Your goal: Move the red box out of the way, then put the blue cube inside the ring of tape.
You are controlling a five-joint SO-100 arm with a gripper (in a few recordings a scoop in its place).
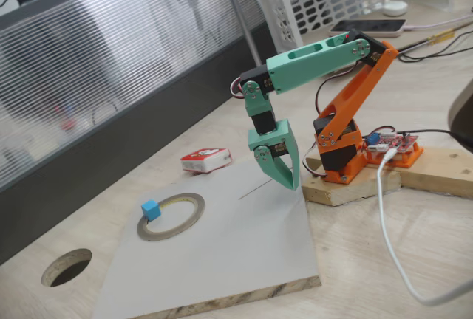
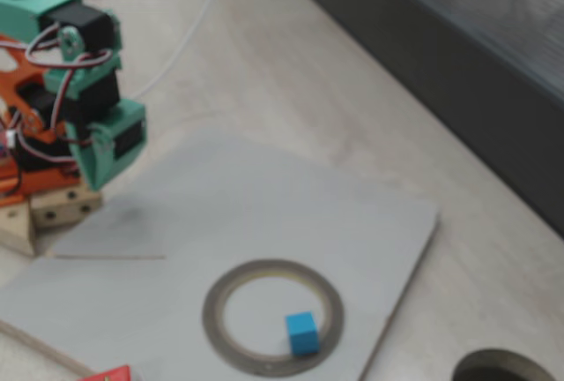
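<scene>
Okay, your blue cube (image 1: 151,210) sits partly on the ring of tape (image 1: 172,217), not fully inside it; another fixed view shows the same, cube (image 2: 301,332) near the ring's (image 2: 273,315) lower right inner edge. The red box (image 1: 206,159) lies off the grey board (image 1: 244,252) on the bare wooden table (image 1: 384,260), well apart from the ring, so nothing blocks it. The gripper (image 1: 279,162) hangs above the board near the arm's base, carrying nothing, its fingers look drawn together, though you can't fully confirm that from these angles. My read: only the first step looks done, and you're parked clear to avoid nudging the ring.
</scene>
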